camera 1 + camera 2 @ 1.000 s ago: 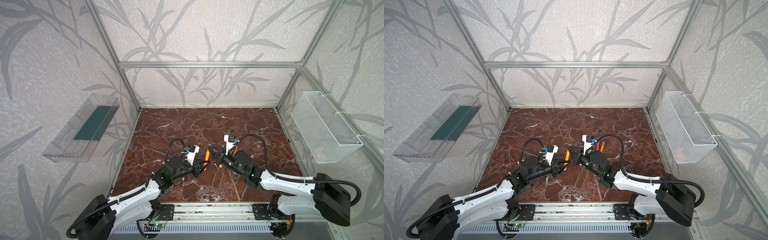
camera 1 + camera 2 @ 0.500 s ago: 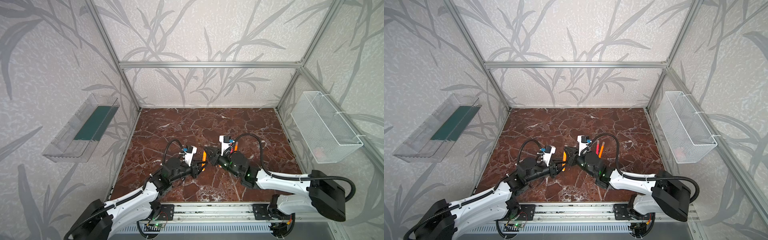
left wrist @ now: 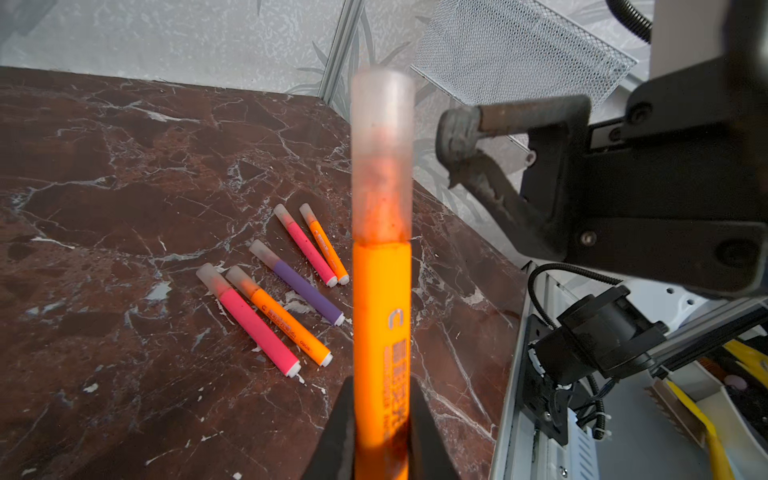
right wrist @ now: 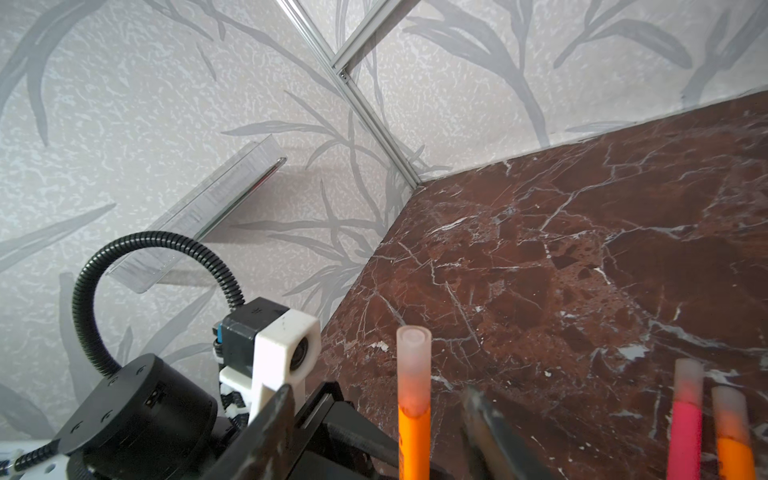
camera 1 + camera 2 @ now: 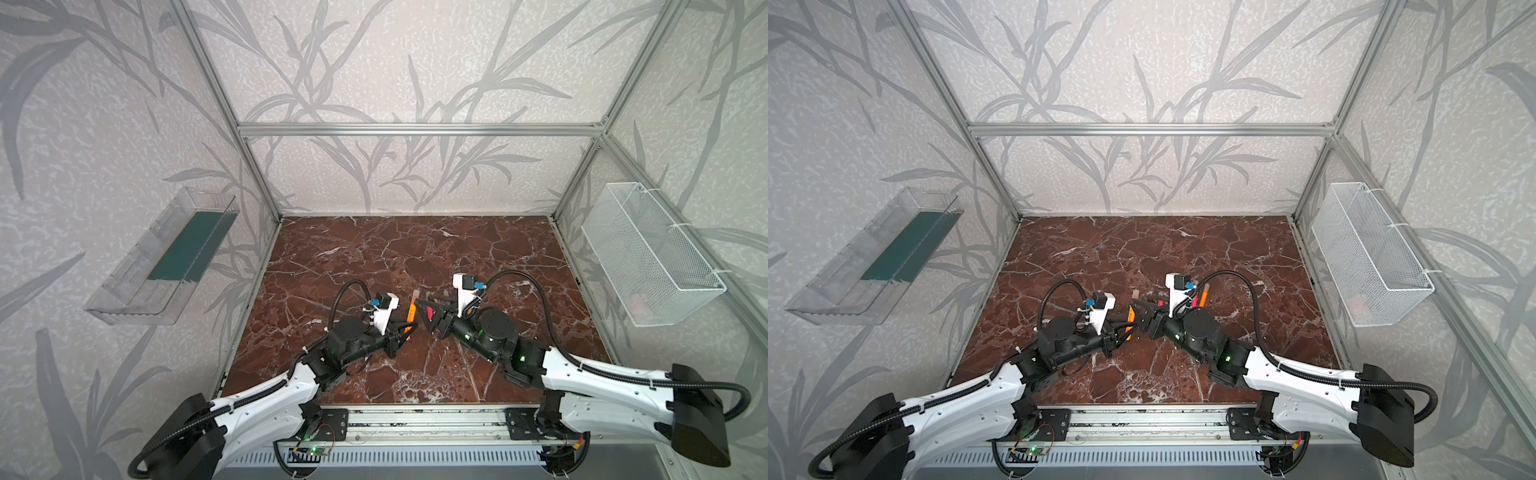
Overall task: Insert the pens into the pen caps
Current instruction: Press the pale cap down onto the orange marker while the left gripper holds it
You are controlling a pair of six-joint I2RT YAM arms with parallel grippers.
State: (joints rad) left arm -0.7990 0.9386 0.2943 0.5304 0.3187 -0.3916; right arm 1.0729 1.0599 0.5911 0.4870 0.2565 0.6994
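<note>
An orange pen (image 3: 381, 332) stands upright off the table with a pale translucent pen cap (image 3: 382, 158) seated over its tip. My left gripper (image 3: 381, 399) is shut on the pen's lower barrel. My right gripper (image 4: 374, 407) is open, its jaws standing apart on either side of the capped end (image 4: 412, 365) without touching it. In both top views the two grippers meet at mid-table around the orange pen (image 5: 411, 309) (image 5: 1130, 320). Several other capped pens lie on the marble: pink (image 3: 253, 328), orange (image 3: 286, 324), purple (image 3: 303, 291), pink (image 3: 311, 253), orange (image 3: 328, 249).
A white wire basket (image 5: 648, 257) hangs on the right wall and a clear plastic tray (image 5: 166, 257) on the left wall. An aluminium rail (image 5: 415, 419) runs along the table's front edge. The lying pens (image 5: 1200, 297) sit just behind my right wrist.
My right gripper has opened and let go of the cap, which stays on the orange pen. The left gripper keeps its grip on the pen.
</note>
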